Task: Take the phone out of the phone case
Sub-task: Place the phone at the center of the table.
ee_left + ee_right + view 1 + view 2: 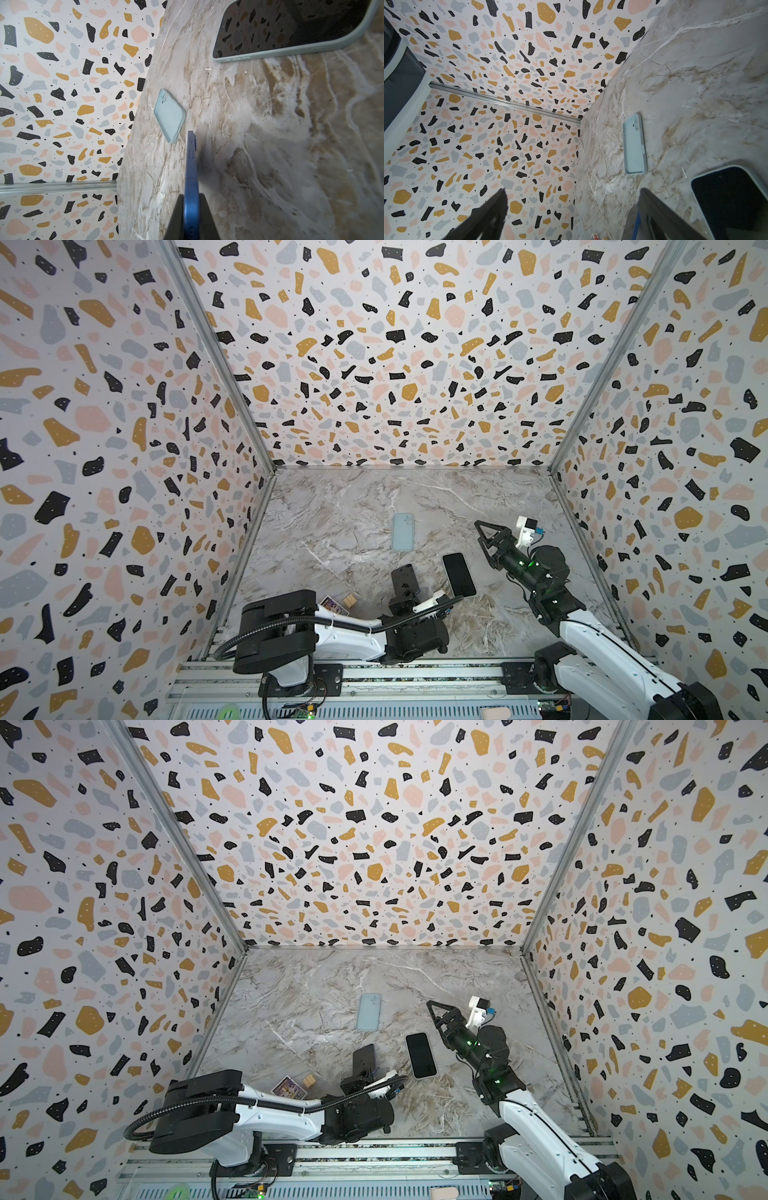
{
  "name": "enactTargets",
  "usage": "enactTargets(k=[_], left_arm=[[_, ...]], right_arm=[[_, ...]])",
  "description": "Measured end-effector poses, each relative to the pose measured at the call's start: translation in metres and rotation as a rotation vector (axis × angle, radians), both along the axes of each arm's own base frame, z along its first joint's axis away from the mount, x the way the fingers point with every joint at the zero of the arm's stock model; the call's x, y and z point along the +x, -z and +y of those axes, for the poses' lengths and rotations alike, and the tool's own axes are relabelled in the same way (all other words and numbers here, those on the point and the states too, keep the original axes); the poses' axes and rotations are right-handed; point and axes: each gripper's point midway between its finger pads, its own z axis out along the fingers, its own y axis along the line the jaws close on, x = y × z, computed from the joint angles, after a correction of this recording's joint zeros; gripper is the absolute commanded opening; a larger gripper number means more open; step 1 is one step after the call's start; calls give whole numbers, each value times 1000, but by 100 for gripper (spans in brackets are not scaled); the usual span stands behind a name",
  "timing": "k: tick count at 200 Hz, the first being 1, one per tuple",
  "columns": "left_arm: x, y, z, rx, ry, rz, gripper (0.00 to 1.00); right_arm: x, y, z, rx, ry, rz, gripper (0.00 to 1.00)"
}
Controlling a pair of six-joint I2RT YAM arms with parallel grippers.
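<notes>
We count two phones: the blue phone (404, 577), pinched tight by the left fingers (175, 220); a cased phone (459, 575); one pale case (402, 531), one card (332, 605), one block (350, 599); right fingers (499, 200) wide apart, empty; card print too small to read.

— Where do the top views sit?
— High up, side by side, looking down across the marble table (374, 506).
— And the wrist views?
— Low, close to the tabletop; both catch the pale blue case (170, 116).
</notes>
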Motion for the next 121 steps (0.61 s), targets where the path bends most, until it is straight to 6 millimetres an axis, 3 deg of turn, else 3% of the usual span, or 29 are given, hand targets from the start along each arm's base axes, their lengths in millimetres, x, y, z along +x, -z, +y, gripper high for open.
enactTargets(k=[24,44,58,87,121], left_arm=[[0,1,1,9,7,-5,0],[0,2,1,17,7,-7,27],[0,3,1,21,9,-5,35],[0,3,1,23,11,-3,40],[0,9,3,49,11,0,48]], right_arm=[[-2,8,0,-6,-8,18,99],[-4,24,0,-24,-16,65,99],[-5,38,-1,-58,-16,110,99],[-11,65,-3,-130,-23,197,99],[-15,75,-5,-158,-26,224,99]])
